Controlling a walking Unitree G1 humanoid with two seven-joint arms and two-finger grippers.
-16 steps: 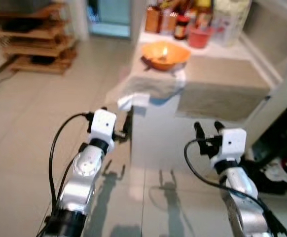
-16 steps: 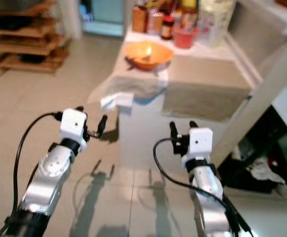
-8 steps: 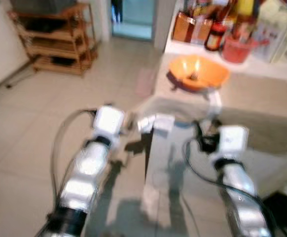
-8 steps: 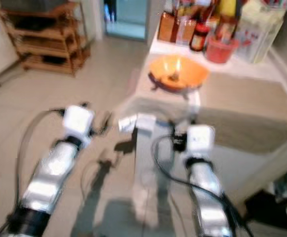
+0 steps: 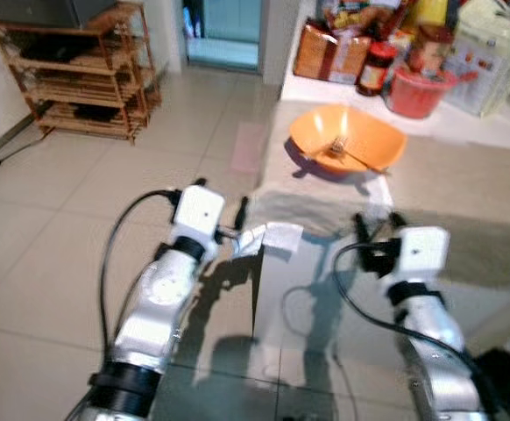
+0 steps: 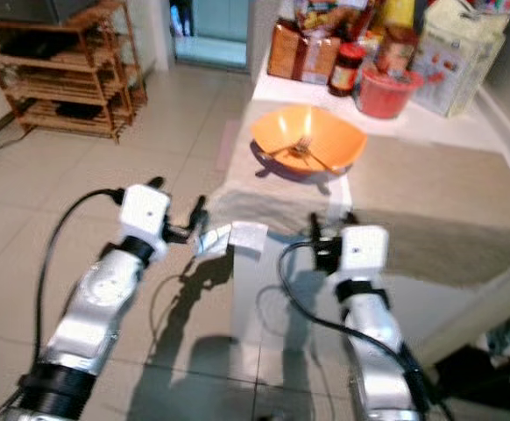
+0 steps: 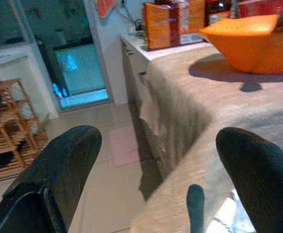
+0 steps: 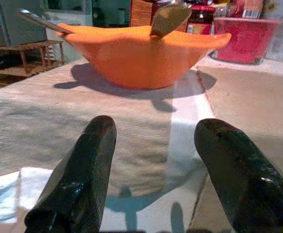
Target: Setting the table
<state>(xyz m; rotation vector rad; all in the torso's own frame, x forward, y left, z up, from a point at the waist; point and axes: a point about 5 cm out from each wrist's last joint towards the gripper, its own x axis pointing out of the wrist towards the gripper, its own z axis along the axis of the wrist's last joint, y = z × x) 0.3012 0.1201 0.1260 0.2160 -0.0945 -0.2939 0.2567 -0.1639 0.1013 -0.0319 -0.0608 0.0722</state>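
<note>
At the far left of your view a wooden shelf rack [image 5: 80, 74] stands on the tiled floor [image 5: 53, 210]. Your left claw [image 5: 222, 203] hangs at the near corner of the tabletop [image 5: 465, 167], just off its edge, and its black fingers [image 7: 63, 165] stand wide apart with nothing between them. Just beside it, the near end of the grey-beige cloth [image 5: 308, 206] drapes over the tabletop edge, with a pale folded corner [image 5: 268, 237] hanging down. Further back, sitting on that cloth, you have the orange bowl [image 5: 347, 140] with metal cutlery [image 5: 343, 151] resting inside it. Your right claw [image 5: 378, 224] is low over the near edge, pointed at the bowl but well short of it, fingers [image 8: 88, 165] spread and empty. Behind the bowl stand bottles [image 5: 376, 66], a red tub [image 5: 421, 88] and an orange packet [image 5: 325, 53].
</note>
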